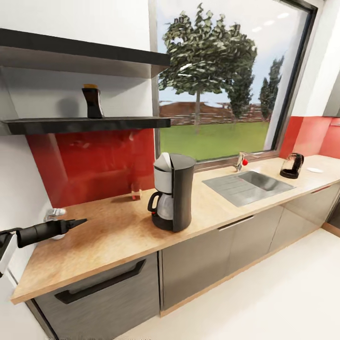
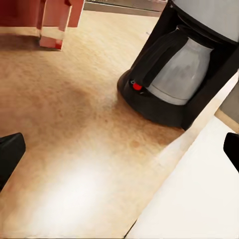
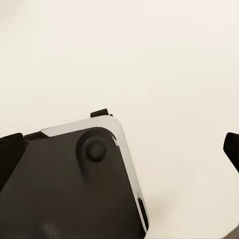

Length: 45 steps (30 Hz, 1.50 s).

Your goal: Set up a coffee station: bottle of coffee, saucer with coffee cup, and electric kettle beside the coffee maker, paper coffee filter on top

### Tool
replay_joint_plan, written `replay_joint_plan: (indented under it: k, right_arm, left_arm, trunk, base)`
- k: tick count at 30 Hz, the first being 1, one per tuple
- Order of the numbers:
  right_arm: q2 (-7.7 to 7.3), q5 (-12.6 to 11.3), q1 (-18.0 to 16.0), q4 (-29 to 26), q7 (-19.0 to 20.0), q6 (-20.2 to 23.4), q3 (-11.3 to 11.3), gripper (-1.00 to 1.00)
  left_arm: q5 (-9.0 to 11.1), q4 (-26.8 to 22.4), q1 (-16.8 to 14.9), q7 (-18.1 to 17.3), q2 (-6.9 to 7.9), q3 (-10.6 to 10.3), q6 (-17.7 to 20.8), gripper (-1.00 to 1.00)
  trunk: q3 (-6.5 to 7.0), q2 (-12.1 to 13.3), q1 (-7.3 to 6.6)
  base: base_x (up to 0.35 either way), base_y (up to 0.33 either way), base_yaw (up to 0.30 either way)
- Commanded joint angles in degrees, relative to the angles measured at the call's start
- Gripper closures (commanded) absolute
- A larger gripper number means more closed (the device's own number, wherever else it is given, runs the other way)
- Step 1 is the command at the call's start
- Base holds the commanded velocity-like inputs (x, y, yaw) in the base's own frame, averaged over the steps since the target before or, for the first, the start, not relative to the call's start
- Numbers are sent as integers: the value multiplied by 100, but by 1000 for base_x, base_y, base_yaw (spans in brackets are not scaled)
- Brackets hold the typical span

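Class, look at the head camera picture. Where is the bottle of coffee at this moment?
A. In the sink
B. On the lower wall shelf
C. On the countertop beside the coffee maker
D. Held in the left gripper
B: the dark bottle of coffee stands upright on the lower shelf, above the countertop and apart from the coffee maker.

Steel sink (image 1: 249, 186) with tap (image 1: 240, 162) beneath window (image 1: 222, 80), red backsplash (image 1: 92, 163)
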Motion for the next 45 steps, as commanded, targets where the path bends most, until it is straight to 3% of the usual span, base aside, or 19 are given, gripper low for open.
replay_joint_plan:
  k: [1, 15, 26, 45]
  right_arm:
    - [0, -44, -1, 4, 5, -20, -3, -100]
    - [0, -44, -1, 12, 4, -20, 6, -100]
    - [0, -44, -1, 12, 4, -20, 6, -100]
    - [-8, -44, -1, 4, 5, -20, 7, -100]
  left_arm:
    - [27, 3, -3, -8, -1, 2, 46, -100]
    - [34, 0, -3, 3, -8, 2, 34, -100]
    - [27, 5, -3, 30, -21, -6, -234, -100]
    - [-27, 8, -3, 38, -62, -33, -253, -100]
  trunk:
    - [-2, -4, 2]
    - [-2, -4, 2]
    - [-2, -4, 2]
    - [-2, -4, 2]
  base:
    - [0, 0, 271]
    - [0, 0, 276]
    - [0, -170, 278]
    - [80, -171, 21]
